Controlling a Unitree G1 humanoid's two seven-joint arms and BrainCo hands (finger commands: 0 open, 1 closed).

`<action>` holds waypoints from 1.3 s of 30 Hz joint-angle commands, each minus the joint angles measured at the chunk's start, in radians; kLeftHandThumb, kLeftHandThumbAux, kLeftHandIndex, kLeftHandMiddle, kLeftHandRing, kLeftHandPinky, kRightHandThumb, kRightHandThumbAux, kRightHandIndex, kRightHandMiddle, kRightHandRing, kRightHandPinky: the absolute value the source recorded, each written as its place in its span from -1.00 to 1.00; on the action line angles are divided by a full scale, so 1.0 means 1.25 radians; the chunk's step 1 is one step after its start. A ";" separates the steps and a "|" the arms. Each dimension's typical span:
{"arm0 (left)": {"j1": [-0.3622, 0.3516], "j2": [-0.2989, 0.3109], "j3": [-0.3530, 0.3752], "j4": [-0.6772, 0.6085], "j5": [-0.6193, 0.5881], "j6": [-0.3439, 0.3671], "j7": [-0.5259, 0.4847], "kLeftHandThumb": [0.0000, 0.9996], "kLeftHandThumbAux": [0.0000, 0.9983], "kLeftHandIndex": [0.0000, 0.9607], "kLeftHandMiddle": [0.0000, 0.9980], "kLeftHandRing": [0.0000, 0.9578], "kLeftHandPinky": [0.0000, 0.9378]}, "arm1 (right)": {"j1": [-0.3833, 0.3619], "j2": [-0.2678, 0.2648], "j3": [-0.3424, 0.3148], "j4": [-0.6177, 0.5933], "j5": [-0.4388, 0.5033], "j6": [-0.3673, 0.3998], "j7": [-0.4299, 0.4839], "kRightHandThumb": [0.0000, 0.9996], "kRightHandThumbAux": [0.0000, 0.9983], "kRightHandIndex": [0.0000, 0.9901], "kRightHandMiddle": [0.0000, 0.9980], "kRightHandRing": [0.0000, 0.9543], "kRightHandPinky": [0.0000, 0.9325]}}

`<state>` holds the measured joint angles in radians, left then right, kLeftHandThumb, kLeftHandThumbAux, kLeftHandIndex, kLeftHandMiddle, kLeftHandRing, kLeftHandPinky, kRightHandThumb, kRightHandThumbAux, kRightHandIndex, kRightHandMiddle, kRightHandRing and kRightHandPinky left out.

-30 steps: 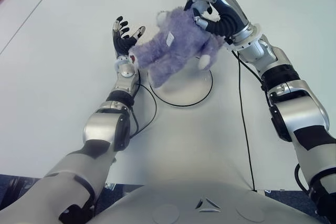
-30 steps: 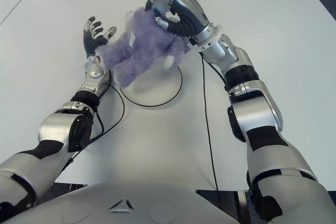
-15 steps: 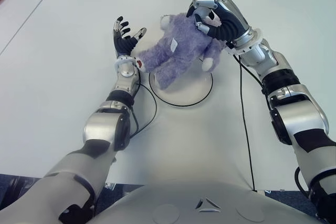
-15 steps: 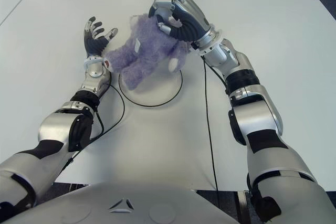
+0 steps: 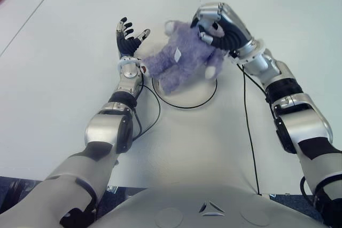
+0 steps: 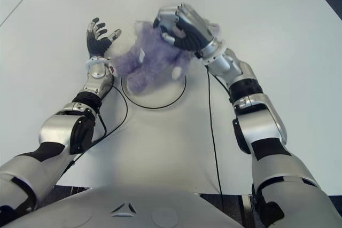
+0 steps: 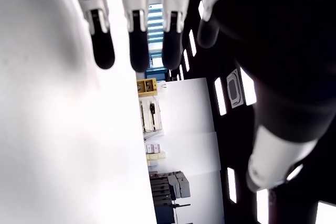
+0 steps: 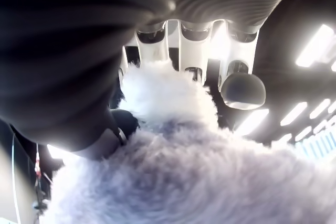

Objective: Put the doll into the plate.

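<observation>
Right hand point(image 5: 222, 22) held the purple doll point(image 5: 179, 62) over the white plate point(image 5: 200, 97).

The right hand's fingers point(image 8: 194, 51) were curled around the doll's upper end, fur pressed against the palm and one pale ear or paw poking up between the fingertips in the wrist view. The doll's body hung slanted from that grasp, its legs down over the plate's left part; whether they touched the plate could not be told. The left hand point(image 5: 127, 37) showed just left of the doll, palm up, fingers point(image 7: 137, 30) spread and holding nothing. The plate sat on the white table point(image 5: 64, 78), its dark rim showing below the doll.
</observation>
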<state>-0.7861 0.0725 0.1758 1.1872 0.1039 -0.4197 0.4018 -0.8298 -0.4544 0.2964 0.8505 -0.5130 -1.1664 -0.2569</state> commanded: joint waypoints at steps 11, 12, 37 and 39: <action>0.230 -0.069 -0.006 0.146 0.008 0.164 -0.040 -1.00 0.50 -0.69 -0.55 -0.51 -0.43 | 0.121 -0.044 0.007 -0.055 -0.063 0.008 0.024 0.42 0.43 -0.11 0.81 0.88 0.92; 0.230 -0.069 -0.006 0.146 0.009 0.164 -0.041 -1.00 0.50 -0.69 -0.55 -0.51 -0.43 | 0.127 -0.044 0.008 -0.059 -0.070 0.010 0.019 0.42 0.43 -0.11 0.81 0.88 0.91; 0.230 -0.069 -0.008 0.147 0.013 0.169 -0.040 -1.00 0.52 -0.69 -0.57 -0.54 -0.48 | 0.142 -0.027 0.023 -0.086 -0.113 -0.016 -0.032 0.41 0.44 -0.12 0.80 0.87 0.91; 0.229 -0.070 -0.008 0.148 0.014 0.170 -0.039 -1.00 0.51 -0.69 -0.56 -0.53 -0.48 | 0.140 -0.027 0.024 -0.085 -0.116 -0.020 -0.036 0.41 0.44 -0.12 0.80 0.87 0.91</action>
<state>-0.7861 0.0721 0.1762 1.1872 0.1108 -0.4153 0.3994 -0.7124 -0.4913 0.2942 0.7369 -0.5845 -1.1776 -0.3206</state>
